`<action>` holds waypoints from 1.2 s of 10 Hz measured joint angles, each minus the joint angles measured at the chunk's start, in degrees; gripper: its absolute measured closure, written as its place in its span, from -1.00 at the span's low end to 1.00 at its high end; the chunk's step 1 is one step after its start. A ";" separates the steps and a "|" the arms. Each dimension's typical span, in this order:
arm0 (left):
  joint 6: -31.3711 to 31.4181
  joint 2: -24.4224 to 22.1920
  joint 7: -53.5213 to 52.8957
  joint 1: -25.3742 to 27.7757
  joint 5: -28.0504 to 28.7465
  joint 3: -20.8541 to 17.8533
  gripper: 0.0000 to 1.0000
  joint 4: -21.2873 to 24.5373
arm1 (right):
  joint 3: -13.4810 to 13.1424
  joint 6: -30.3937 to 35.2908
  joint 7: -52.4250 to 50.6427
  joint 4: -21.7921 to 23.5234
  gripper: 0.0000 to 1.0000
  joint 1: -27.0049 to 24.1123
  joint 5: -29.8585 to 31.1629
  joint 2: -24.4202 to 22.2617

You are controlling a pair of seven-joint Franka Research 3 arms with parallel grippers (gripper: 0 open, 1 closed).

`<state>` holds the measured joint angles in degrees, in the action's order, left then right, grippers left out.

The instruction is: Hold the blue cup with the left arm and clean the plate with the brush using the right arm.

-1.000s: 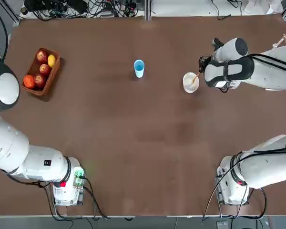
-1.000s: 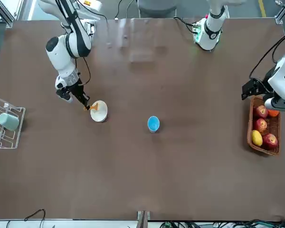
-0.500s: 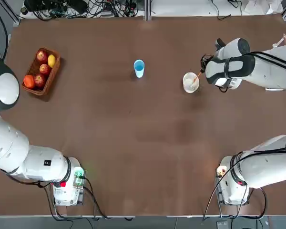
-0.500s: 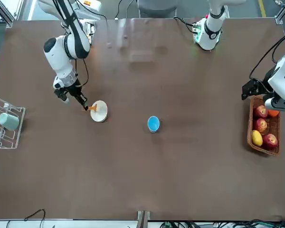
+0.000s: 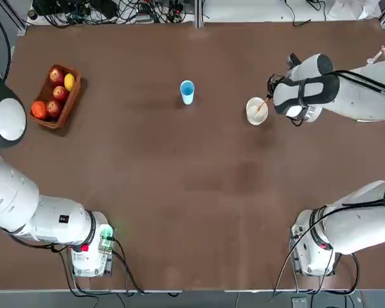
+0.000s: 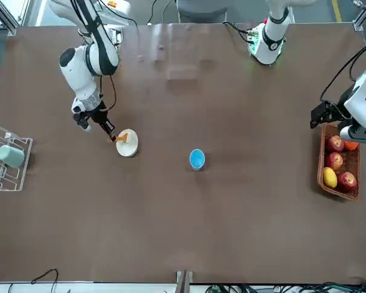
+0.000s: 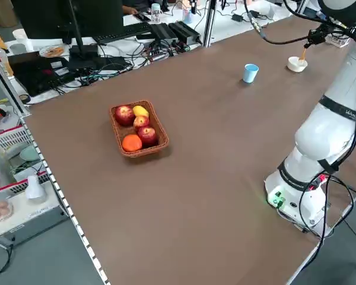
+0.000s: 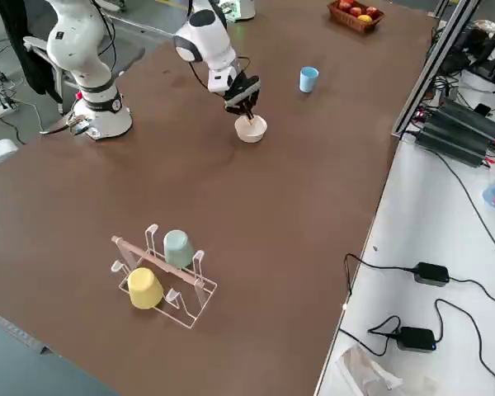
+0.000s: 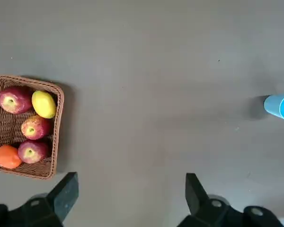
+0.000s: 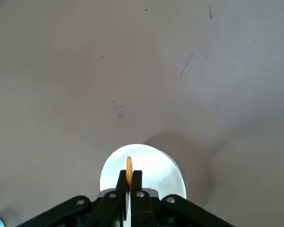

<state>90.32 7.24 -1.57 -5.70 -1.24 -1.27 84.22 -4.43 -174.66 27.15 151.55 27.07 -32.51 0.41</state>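
There's a brown wicker basket of red apples, a yellow lemon and an orange near the table's left edge, plus a wire rack with a teal cup and yellow cup by the right edge.

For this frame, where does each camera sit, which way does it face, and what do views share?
Top: overhead; both arm bases at the bottom edge, cup mid-table.
Front: across the table, facing the robot; right gripper at picture left, over the plate.
Left side: raised at the robot's left; fruit basket central, left arm base nearby.
Right side: raised at its right; cup rack nearest.
Left wrist: looks down past open fingers of the left gripper.
Right wrist: fingers shut on the brush.
Shared: top and front both show cup, plate, basket.
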 joint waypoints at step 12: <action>0.52 0.36 0.00 0.00 0.00 0.00 -0.99 0.00 | 0.02 -0.80 -0.01 -1.88 0.78 0.23 -1.00 2.25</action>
<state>90.84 7.61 -1.57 -5.70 -1.24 -1.27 84.22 -4.41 -175.46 27.14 149.67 27.30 -33.51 2.66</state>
